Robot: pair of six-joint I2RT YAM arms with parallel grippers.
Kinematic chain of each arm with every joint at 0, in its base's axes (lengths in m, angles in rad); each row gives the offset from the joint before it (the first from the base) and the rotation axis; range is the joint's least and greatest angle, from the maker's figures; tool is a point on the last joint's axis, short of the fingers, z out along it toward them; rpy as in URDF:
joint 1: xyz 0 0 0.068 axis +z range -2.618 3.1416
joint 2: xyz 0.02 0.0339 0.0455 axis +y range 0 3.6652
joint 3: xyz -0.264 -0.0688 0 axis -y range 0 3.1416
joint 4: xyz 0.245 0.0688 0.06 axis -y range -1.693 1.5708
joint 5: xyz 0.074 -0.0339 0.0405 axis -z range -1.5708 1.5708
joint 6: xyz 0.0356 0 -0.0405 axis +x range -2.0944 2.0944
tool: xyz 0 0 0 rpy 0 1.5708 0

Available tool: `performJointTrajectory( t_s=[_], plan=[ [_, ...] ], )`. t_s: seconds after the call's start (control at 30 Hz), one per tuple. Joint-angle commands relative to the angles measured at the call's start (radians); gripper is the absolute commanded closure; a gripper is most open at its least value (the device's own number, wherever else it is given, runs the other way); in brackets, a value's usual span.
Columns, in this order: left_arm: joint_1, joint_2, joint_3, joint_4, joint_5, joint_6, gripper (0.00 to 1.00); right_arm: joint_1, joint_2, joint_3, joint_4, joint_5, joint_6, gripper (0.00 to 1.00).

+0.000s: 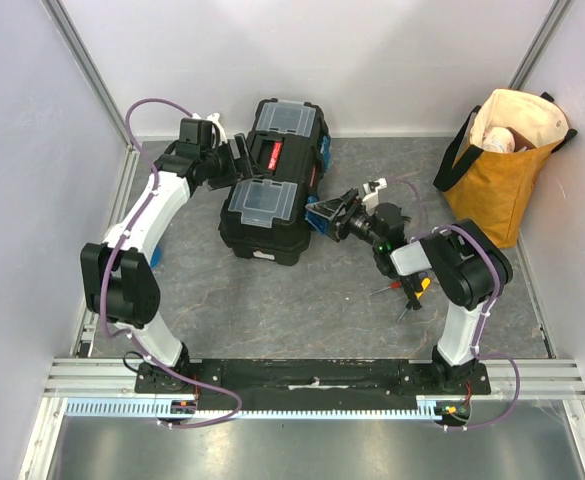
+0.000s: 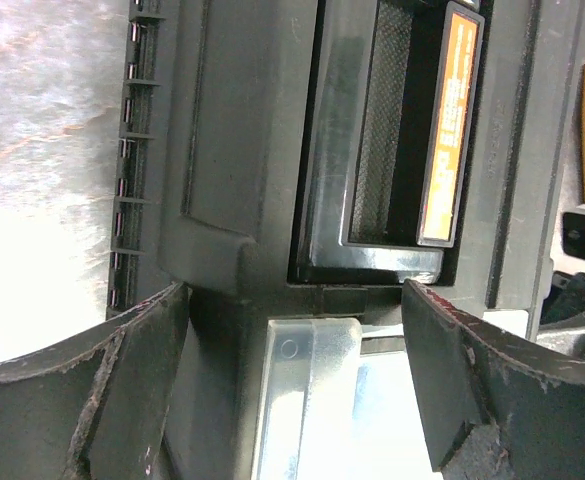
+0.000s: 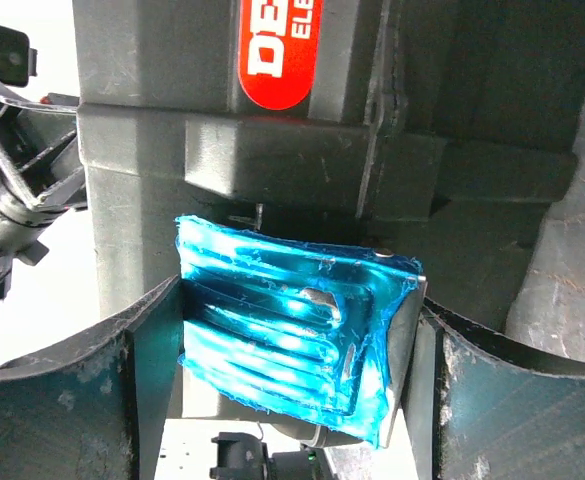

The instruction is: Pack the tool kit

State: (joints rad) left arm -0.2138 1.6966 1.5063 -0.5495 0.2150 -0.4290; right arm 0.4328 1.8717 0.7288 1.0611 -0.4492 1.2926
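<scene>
The black toolbox [image 1: 272, 190] lies mid-table with its red handle panel [image 1: 277, 152] and two clear-lidded compartments facing up. My left gripper [image 1: 234, 160] is at the box's left side. In its wrist view the gripper [image 2: 297, 370] grips the box's black body. My right gripper [image 1: 332, 215] is at the box's right side. There its fingers [image 3: 142, 390] press both edges of the blue side latch [image 3: 292, 320]. A few small hand tools [image 1: 409, 290] with red and yellow handles lie on the table by the right arm.
A mustard-yellow tote bag [image 1: 507, 165] stands at the back right against the wall. Something blue [image 1: 158, 256] peeks out behind the left arm. White walls enclose the table on three sides.
</scene>
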Motion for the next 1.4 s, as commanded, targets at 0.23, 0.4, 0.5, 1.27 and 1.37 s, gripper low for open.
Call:
performJointTrajectory(
  t_s=[0.23, 0.4, 0.5, 1.27, 1.37],
  plan=[
    [0.031, 0.138, -0.077, -0.257, -0.065, 0.052, 0.11, -0.063, 0.064, -0.175, 0.645, 0.009, 0.177, 0.02],
    [0.033, 0.143, -0.067, -0.257, -0.069, 0.055, 0.11, -0.08, 0.02, -0.221, 0.597, 0.004, 0.142, 0.02],
    [0.042, 0.132, -0.043, -0.27, -0.075, 0.058, 0.11, -0.106, -0.07, -0.281, 0.444, 0.038, 0.074, 0.02],
    [0.083, 0.207, 0.469, -0.159, 0.09, 0.121, 0.09, -0.174, -0.194, 0.417, -0.882, 0.23, -0.543, 0.02],
    [0.085, 0.247, 0.515, -0.1, 0.155, 0.133, 0.09, -0.184, -0.093, 0.504, -0.857, 0.178, -0.513, 0.02]
  ],
)
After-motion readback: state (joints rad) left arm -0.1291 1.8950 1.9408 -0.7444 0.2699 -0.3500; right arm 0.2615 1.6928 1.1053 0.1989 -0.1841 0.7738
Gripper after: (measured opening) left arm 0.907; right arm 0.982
